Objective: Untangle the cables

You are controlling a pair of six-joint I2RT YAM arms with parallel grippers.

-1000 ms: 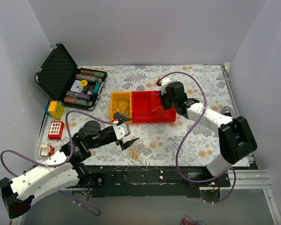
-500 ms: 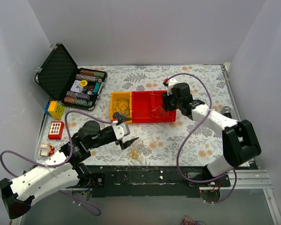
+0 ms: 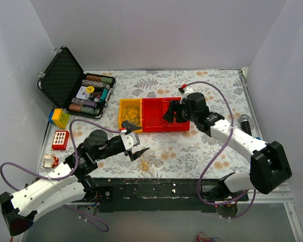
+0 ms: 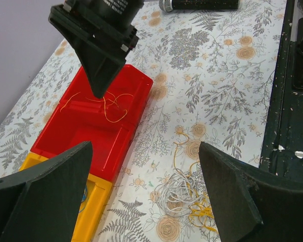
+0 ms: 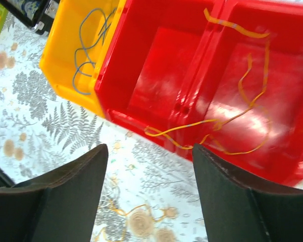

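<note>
A tangle of white and yellow cables point(image 3: 150, 162) point(image 4: 192, 194) lies on the floral table near its front edge. My left gripper point(image 3: 135, 144) point(image 4: 145, 148) hovers open just above and left of it, holding nothing. One yellow cable point(image 5: 242, 96) point(image 4: 107, 103) point(image 3: 169, 120) lies loose in the red bin point(image 3: 152, 126) point(image 5: 156, 85), one end hanging over the front wall. A blue cable point(image 5: 83, 50) point(image 3: 132, 115) rests in the yellow bin point(image 3: 122, 108) point(image 5: 65, 65). My right gripper point(image 3: 169, 114) point(image 5: 149, 148) hangs open over the red bin's front wall, empty.
An open black case of poker chips point(image 3: 73, 85) stands at the back left. Toy blocks point(image 3: 59, 118) point(image 3: 60, 139) sit along the left edge. A black cylinder point(image 3: 244, 122) point(image 4: 202, 4) lies at the right. The black front rail point(image 4: 293, 101) borders the table.
My right gripper has opened and drawn back from inside the red bin, leaving the yellow cable lying there. The left arm has not moved.
</note>
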